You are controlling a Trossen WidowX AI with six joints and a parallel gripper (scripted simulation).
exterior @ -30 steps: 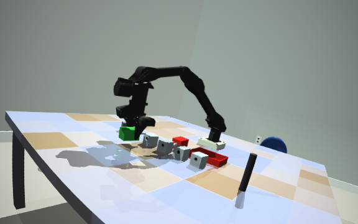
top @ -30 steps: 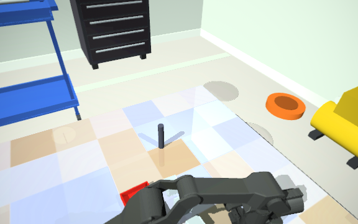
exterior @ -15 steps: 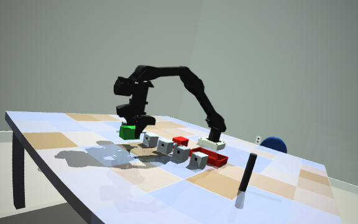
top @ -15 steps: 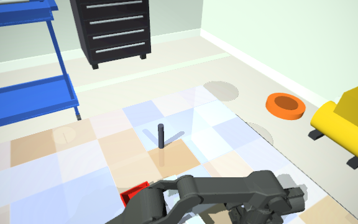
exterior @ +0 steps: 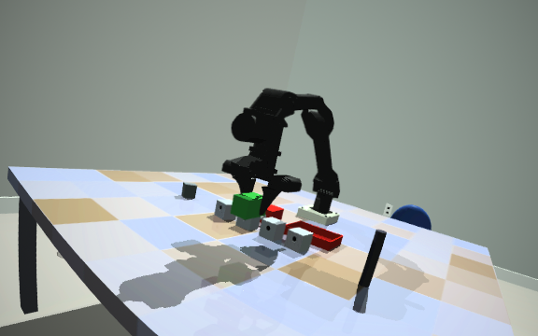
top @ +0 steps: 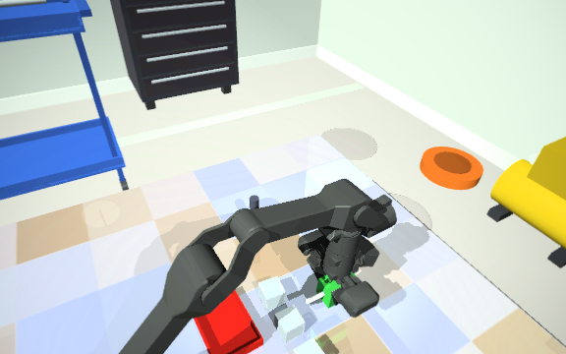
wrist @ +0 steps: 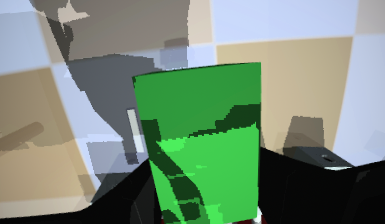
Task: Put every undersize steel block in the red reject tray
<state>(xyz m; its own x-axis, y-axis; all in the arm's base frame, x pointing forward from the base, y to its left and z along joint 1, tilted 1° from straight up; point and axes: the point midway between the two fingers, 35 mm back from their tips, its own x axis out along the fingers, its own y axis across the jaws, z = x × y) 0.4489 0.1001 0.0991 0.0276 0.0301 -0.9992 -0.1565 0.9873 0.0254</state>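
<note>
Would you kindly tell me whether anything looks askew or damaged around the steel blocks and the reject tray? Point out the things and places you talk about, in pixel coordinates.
Nothing stands out: the steel blocks (top: 290,324) (exterior: 299,241) (wrist: 307,155) sit flat, the red reject tray (top: 226,322) (exterior: 333,243) looks intact, and the green gauge (top: 330,293) (exterior: 247,206) (wrist: 208,175) is held in the tool (top: 334,289) (exterior: 256,204) (wrist: 198,150).
</note>
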